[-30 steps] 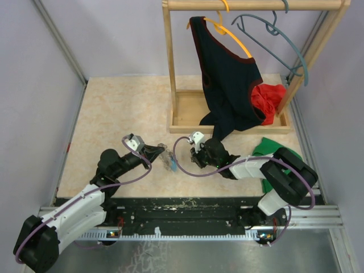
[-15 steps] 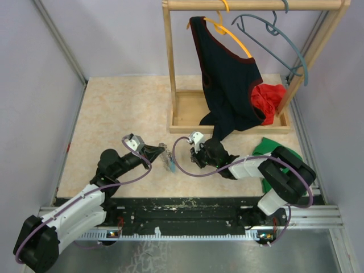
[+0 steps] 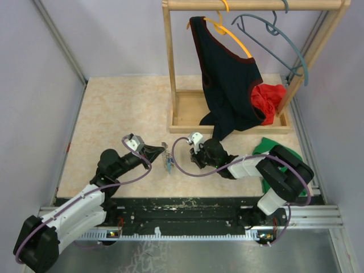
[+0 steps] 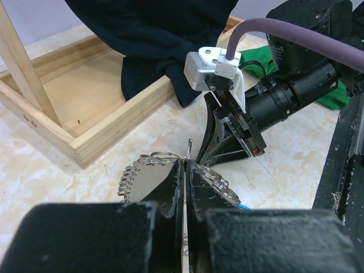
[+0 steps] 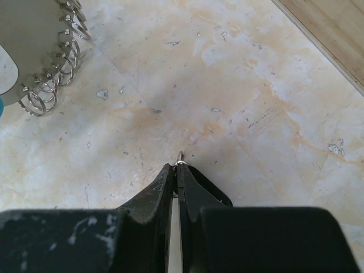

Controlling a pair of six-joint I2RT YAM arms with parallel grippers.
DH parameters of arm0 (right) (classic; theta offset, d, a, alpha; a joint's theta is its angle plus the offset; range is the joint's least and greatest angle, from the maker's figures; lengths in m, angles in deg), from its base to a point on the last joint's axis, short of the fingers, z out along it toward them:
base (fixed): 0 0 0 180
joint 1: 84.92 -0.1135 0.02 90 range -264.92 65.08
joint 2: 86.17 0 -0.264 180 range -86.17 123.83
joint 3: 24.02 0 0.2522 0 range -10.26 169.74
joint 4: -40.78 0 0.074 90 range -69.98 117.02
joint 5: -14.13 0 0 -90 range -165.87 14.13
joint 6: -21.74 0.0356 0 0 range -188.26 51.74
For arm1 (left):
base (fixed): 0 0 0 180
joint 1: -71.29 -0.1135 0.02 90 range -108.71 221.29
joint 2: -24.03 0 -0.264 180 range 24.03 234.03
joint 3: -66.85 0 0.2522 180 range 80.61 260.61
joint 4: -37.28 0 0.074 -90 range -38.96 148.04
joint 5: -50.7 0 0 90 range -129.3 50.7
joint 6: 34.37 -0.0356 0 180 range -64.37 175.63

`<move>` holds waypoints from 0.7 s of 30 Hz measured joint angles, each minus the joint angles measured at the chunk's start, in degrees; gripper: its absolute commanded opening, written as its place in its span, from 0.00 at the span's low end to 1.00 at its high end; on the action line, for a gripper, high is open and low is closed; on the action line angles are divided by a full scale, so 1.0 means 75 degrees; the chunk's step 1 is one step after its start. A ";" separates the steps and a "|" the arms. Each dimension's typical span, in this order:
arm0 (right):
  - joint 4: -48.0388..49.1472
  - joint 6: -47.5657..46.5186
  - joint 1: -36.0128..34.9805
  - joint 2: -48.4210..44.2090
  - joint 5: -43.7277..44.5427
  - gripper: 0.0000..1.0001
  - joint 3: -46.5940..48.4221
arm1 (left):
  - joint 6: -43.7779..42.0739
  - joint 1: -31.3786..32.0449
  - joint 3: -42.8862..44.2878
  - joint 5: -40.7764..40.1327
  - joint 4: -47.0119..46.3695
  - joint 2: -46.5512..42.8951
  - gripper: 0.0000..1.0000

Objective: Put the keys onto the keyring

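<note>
The room is a small booth with pale lilac walls, and the table (image 3: 114, 108) has a beige, marble-like top with many small scratches. At the back stands a wooden rack (image 3: 170, 74). On it a dark garment (image 3: 227, 85) hangs from a yellow hanger (image 3: 236, 41), and beside it there is a grey-blue hanger (image 3: 278, 45). A red cloth (image 3: 270, 98) lies in the rack's base, and a green cloth (image 3: 266, 147) lies on the table at the right.

Both arms reach toward the middle of the table. The left arm stretches from the near left corner, almost flat. The left gripper (image 4: 186, 165) has its fingers pressed together on the keyring (image 4: 132, 176), whose grey wire coils spread out on both sides of the fingertips. The light-blue section (image 4: 243, 208) of the keyring shows just at the right of these fingers.

The right arm is folded back on itself, with the elbow at the right, and its wrist points to the left. The right gripper (image 5: 178, 165) is tilted down to the table, near the keyring but apart from it. Its jaws are nearly together, and a small metal piece (image 5: 180, 154) is pinched at the tips. I cannot tell whether this is one of the keys.
</note>
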 measured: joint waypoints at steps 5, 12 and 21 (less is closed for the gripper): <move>0.0006 0.0006 0.0000 0.0006 0.0035 0.11 0.0000 | 0.0000 0.0000 -0.0003 0.0000 0.0003 -0.0006 0.01; -0.0032 0.0058 0.0000 0.0055 0.0262 0.09 0.0087 | 0.0003 0.0000 -0.0003 0.0003 0.0003 -0.0026 0.01; -0.0052 0.0131 0.0000 0.0198 0.0621 0.00 0.0256 | 0.0003 0.0000 -0.0026 0.0015 -0.0023 -0.0029 0.01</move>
